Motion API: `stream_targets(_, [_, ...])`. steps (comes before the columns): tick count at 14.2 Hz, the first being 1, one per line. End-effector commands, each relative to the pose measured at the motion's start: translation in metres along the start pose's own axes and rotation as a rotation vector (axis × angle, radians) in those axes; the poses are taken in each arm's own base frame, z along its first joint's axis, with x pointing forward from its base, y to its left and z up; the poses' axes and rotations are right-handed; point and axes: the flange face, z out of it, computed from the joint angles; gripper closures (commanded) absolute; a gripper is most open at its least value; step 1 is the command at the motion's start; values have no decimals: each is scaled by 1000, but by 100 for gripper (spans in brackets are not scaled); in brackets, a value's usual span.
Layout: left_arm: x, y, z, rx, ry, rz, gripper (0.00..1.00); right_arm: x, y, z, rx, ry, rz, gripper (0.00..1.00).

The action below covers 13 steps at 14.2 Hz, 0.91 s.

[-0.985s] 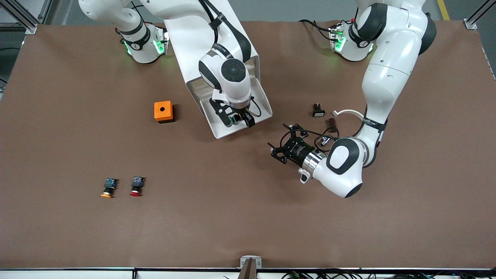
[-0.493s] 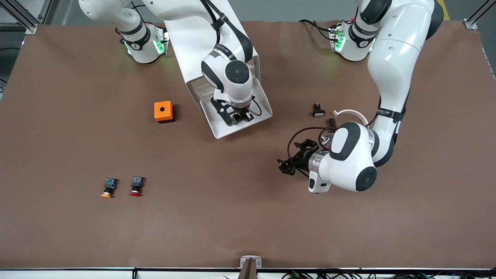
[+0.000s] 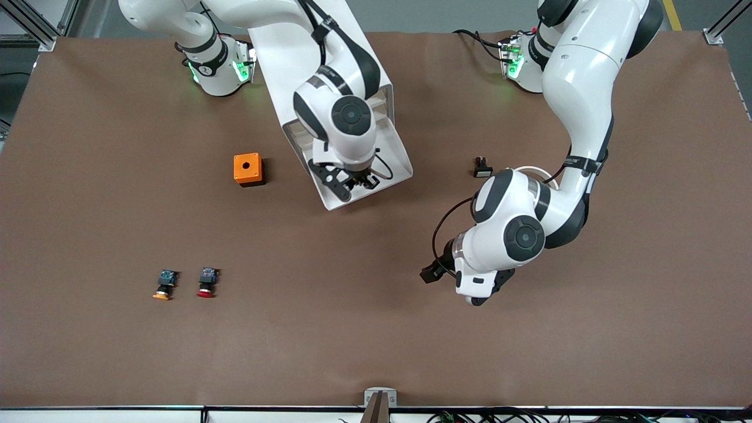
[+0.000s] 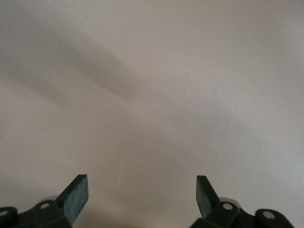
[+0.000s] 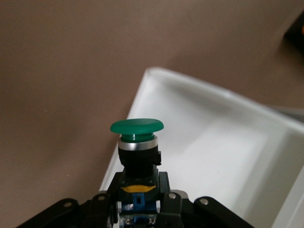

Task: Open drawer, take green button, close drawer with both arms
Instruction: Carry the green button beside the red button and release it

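Brown surface (image 3: 88, 176) mostly bare, w/ wide free room toward the front camera. White drawer (image 3: 399, 158) stands open near the middle. Left tool (image 4: 142, 199) hangs over bare surface, fingers wide apart, empty. Right tool (image 5: 137, 202) is over the drawer's front edge, clamped on the button (image 5: 137, 137), green cap pointing away from the fingers. Orange box (image 3: 247, 169) sits beside the drawer.

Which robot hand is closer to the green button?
Right. The right gripper is shut on the button over the open drawer. The left gripper hangs open over bare table, apart from it.
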Motion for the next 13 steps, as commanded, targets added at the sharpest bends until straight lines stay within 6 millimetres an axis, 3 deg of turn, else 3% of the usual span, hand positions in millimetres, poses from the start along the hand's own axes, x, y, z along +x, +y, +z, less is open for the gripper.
stream_targets(1, [-14, 0, -6, 19, 60, -10, 0, 83, 10, -28, 28, -26, -151, 100])
stream_targets(3, [-17, 0, -1, 43, 92, -9, 0, 159, 33, -26, 36, -36, -300, 99])
stream_targets(5, [-23, 1, 0, 52, 102, -6, 0, 215, 57, -18, 37, -47, -418, 99])
stream_targets(8, [-24, 2, 0, 52, 103, -4, 0, 270, 84, 3, 48, -50, -479, 99])
stream_targets(10, [-24, 2, 1, 55, 106, -2, 0, 297, 94, 27, 59, -43, -556, 99])
stream_targets(13, [-40, 4, 15, 88, 131, 5, 0, 329, 105, 52, 74, -28, -644, 99])
